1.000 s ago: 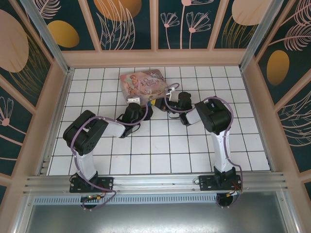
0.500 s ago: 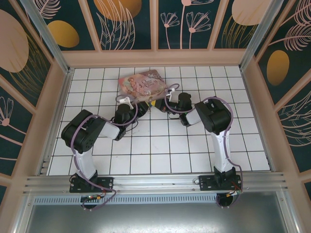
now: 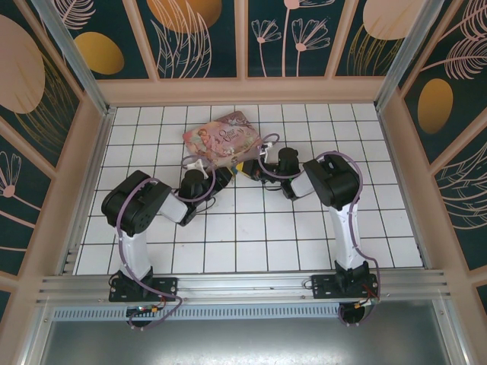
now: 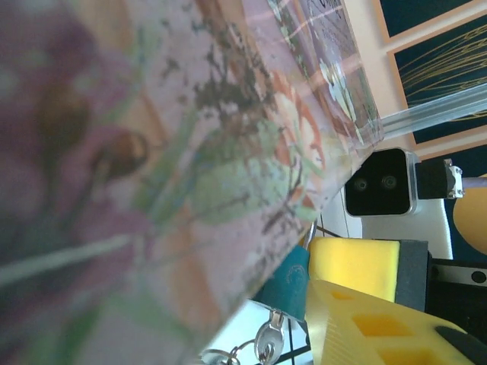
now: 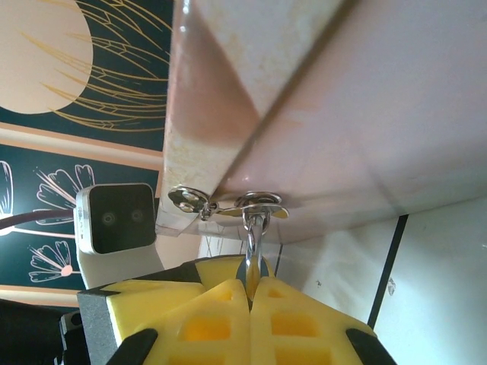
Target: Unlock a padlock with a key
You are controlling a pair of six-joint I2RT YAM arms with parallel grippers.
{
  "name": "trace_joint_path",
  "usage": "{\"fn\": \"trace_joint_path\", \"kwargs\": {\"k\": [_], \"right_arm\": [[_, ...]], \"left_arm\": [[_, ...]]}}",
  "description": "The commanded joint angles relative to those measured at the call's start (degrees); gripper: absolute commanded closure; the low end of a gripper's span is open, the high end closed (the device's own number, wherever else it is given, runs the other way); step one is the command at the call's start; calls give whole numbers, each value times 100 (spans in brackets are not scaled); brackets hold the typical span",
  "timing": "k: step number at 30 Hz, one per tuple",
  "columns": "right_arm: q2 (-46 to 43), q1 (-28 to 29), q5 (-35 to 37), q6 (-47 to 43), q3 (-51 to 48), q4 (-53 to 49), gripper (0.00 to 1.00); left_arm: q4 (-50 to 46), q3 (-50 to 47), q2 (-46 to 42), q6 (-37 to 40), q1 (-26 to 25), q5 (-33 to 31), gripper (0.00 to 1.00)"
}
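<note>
The blue padlock (image 4: 293,277) hangs at the edge of the pink floral tin (image 3: 223,135). Its thin silver shackle (image 5: 256,232) passes through the tin's metal loop (image 5: 261,202). A small silvery key (image 4: 268,344) on a ring sticks out of the padlock's underside. My right gripper (image 5: 253,293) is shut on the shackle just below the loop. My left gripper (image 3: 227,172) reaches under the tin's near edge. One of its yellow fingers (image 4: 380,331) lies against the padlock's side, and the tin (image 4: 152,152) hides the other.
The tin sits on the white tiled floor (image 3: 251,228) near the back middle, with both arms meeting at its near edge. Peach walls (image 3: 243,90) enclose the floor on three sides. Open tiles lie between the arms' bases and the tin.
The tin has turned and slid a little to the left. My left wrist has turned under its edge. The right arm has barely moved.
</note>
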Motion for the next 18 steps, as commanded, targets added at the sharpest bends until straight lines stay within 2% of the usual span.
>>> {"fn": "trace_joint_path", "kwargs": {"k": [1, 6, 9, 15, 18], "right_arm": [[20, 9, -177, -57, -83, 198, 100], [59, -48, -74, -231, -135, -57, 100], [14, -70, 107, -544, -29, -752, 100], [-51, -93, 263, -715, -6, -1100, 100], [-61, -93, 269, -656, -15, -1040, 100]], "left_arm": [[-3, -43, -253, 116, 12, -14, 52], [-333, 55, -708, 235, 18, 23, 52], [-914, 215, -1116, 435, 14, 38, 52], [-2682, 920, -1827, 1051, 18, -110, 47], [-3909, 1504, -1962, 1585, 18, -476, 44]]}}
